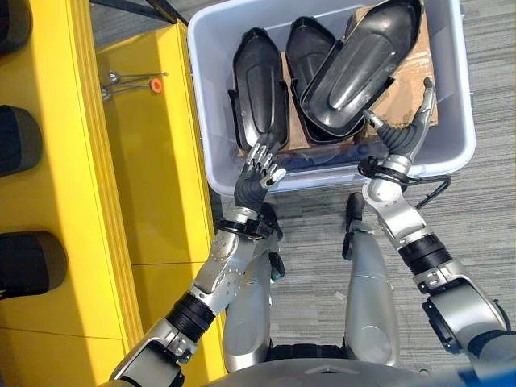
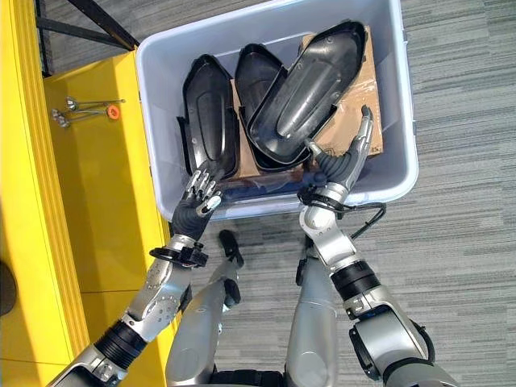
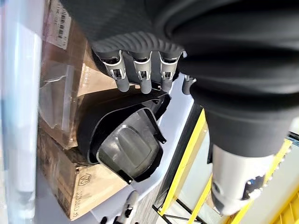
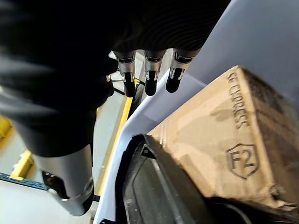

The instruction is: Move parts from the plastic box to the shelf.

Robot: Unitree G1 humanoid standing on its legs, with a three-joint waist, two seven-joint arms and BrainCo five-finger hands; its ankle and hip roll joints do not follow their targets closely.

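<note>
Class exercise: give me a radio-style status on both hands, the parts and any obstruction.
Left hand open at the plastic box's near rim, by the left black part. Right hand open, empty, beside the tilted top part. Cardboard under the parts; nothing blocking.

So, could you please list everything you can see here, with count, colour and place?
plastic box: one, pale grey-blue, on the grey carpet ahead.
black parts: at least three, black, inside the box; the top one lies tilted across the others.
cardboard: brown, under the parts in the box.
shelf: yellow, at the robot's left; dark parts sit at its far edge.
metal hooks: small, silver with an orange tag, on the shelf.
left hand: open, at the box's near rim.
right hand: open, inside the box's near edge.
</note>
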